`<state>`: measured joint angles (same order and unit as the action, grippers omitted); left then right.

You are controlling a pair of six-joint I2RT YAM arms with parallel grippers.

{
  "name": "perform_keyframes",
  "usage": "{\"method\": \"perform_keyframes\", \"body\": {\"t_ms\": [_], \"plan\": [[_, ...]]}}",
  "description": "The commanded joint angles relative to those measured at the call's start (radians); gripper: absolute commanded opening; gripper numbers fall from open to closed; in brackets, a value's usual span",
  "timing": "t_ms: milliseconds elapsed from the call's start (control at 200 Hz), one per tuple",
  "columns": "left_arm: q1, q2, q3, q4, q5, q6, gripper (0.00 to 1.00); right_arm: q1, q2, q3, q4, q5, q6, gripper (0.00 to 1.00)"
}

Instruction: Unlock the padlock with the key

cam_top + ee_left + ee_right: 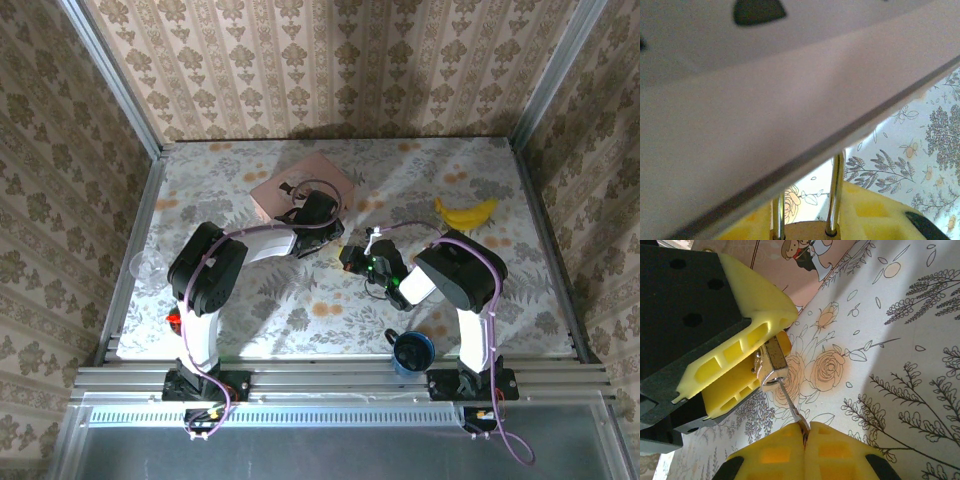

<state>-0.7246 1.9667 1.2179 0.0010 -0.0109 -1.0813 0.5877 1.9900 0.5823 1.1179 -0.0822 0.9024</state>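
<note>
Holding lock and key end to end over the middle of the floral tabletop (500, 300), just nearer than its pink box (290, 185).
Left gripper (760, 352): yellow fingers clamped on the small brass-bodied padlock with a silvery shackle (776, 355). Right gripper (804, 437): fingers pressed together on the thin silver key (790, 405). The key's long axis runs straight from the right fingertips to the padlock's base, its tip touching there; how deep it sits cannot be told.

left gripper (771, 356) partly closed, right gripper (805, 439) fully pinched, tips nearly meeting
</note>
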Motion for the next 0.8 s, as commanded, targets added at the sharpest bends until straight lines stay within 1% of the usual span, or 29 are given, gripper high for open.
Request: {"method": "perform_keyframes", "body": {"t_ms": [0, 360, 605, 795], "plan": [[-0.010, 0.016, -0.010, 0.012, 0.068, -0.019, 0.00, -0.011, 0.035, 0.018, -0.023, 0.022, 0.018, 0.00], [-0.015, 0.023, -0.012, 0.006, 0.084, -0.016, 0.00, -0.017, 0.028, 0.045, -0.069, 0.014, 0.090, 0.00], [-0.018, 0.025, -0.009, 0.004, 0.089, -0.014, 0.00, -0.015, 0.027, 0.071, -0.084, -0.017, 0.097, 0.00], [-0.018, 0.027, -0.008, 0.002, 0.095, -0.012, 0.00, -0.015, 0.022, 0.070, -0.082, -0.015, 0.090, 0.00]]}}
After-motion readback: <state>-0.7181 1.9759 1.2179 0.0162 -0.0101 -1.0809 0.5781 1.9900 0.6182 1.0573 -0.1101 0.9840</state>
